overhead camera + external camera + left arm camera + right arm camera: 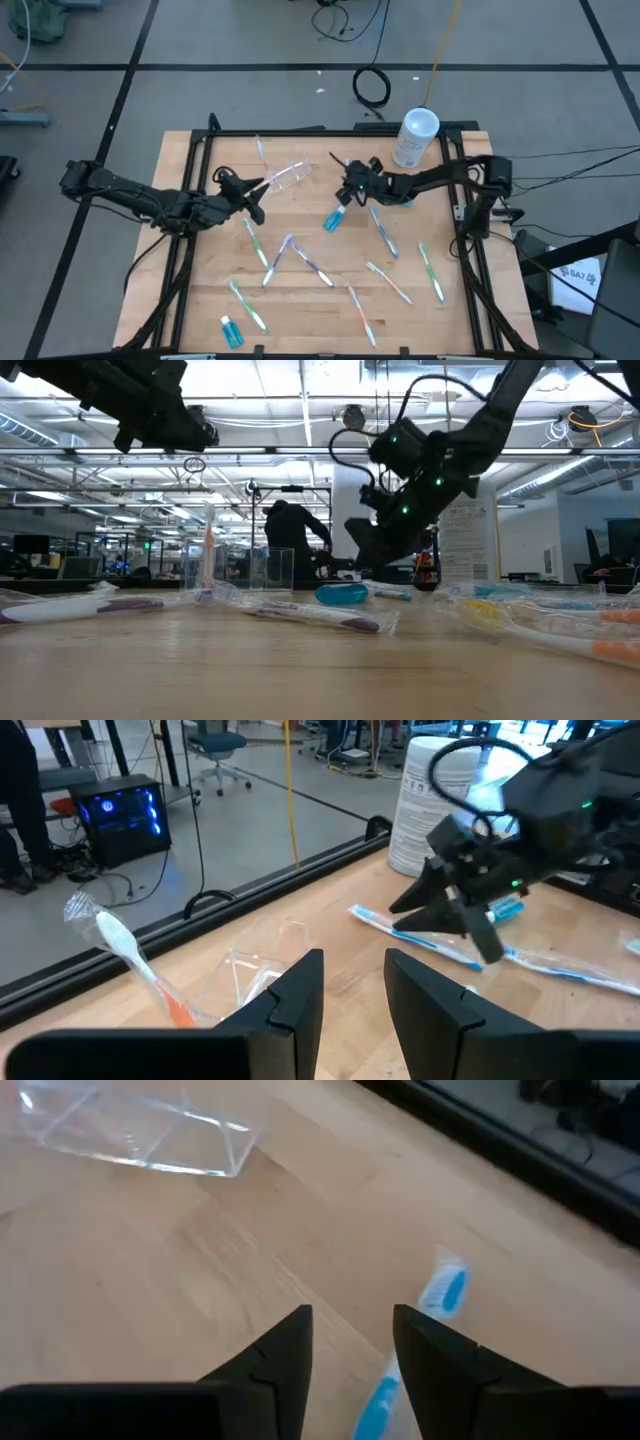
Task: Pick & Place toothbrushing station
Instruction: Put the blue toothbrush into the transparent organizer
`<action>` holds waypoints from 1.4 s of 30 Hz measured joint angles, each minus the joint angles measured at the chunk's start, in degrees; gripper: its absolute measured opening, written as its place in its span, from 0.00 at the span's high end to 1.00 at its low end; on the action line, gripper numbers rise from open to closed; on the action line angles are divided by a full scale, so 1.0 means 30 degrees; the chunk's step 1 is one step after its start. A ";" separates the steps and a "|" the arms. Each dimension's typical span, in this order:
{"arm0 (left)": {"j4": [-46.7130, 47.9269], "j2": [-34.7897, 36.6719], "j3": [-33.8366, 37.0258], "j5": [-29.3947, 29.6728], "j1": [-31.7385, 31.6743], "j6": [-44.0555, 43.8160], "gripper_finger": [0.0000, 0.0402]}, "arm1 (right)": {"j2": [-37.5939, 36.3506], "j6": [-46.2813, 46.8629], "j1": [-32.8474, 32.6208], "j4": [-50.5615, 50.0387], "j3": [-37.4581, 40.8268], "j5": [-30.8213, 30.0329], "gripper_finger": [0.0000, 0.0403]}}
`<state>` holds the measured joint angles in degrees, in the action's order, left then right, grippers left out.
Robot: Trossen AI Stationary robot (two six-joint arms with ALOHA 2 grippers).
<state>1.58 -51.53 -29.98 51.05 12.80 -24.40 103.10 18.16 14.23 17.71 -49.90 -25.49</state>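
Near the table's middle, the right gripper [347, 192] hovers with fingers parted, nothing between them, just above a teal tube [333, 220] lying on the wood. Across from it, the left gripper [256, 195] hangs half-spread and empty beside the clear plastic holder. Toothbrushes [313, 265] lie scattered along the front.

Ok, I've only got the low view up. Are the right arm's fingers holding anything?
Observer: No. The right wrist view shows the right gripper with its fingers apart and nothing between them.
Operator: Where's the clear plastic holder?
Observer: In the high view the clear plastic holder lies between the two grippers, just ahead of the left gripper.
Operator: Any tube away from the arms?
Observer: Yes, one teal tube lies alone near the table corner on the left arm's side.
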 joint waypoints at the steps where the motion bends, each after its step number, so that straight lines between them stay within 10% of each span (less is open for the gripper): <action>1: 0.0000 0.0000 -0.0003 0.0000 0.0000 0.0014 0.71 | 0.0288 0.0363 0.0154 0.0052 -0.0019 0.0079 0.66; 29: 0.0050 0.0000 0.0000 0.0080 -0.0007 0.0123 0.71 | 0.2022 0.1236 0.0846 0.1691 0.0027 0.2287 0.94; 42: 0.0142 0.0000 0.0007 0.0095 -0.0007 0.0534 0.71 | 0.2006 -0.0868 -0.0628 1.1803 0.0039 0.8215 1.00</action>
<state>2.01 -51.53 -29.95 51.33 12.78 -22.80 109.12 15.55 12.35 53.12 -49.78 -0.85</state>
